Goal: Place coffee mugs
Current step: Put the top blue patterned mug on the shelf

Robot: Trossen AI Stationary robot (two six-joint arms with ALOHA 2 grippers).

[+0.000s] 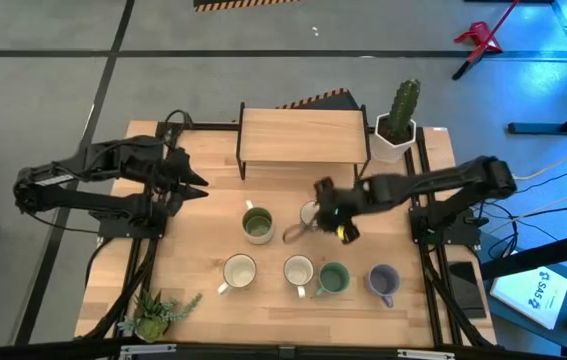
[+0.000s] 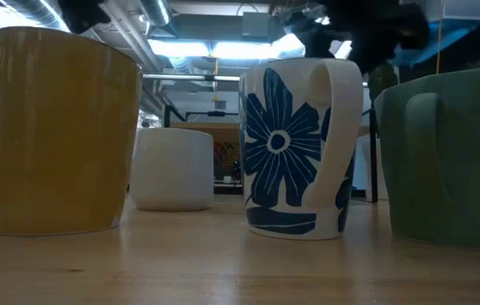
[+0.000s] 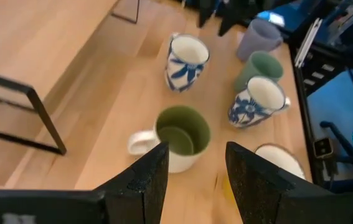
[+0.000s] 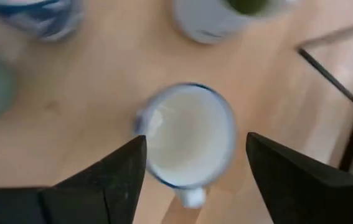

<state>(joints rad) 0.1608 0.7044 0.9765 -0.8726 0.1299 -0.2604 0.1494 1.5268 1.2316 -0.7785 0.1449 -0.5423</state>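
Right gripper point(image 4: 195, 171) — spread wide, holding nothing — hovers over a blue-patterned mug point(image 4: 188, 137).

In the high view, the blue-patterned mug point(image 1: 309, 213) is partly hidden by the right end effector point(image 1: 328, 215); the right wrist view is blurred.

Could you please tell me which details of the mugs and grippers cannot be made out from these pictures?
- High view: the blue-rimmed mug is mostly covered by the right gripper.
- Low view: the teal mug is cut off by the picture's edge; the lavender mug does not show there.
- Left wrist view: the pale yellow mug is half hidden behind the left gripper.
- Right wrist view: blur hides the mug's pattern.
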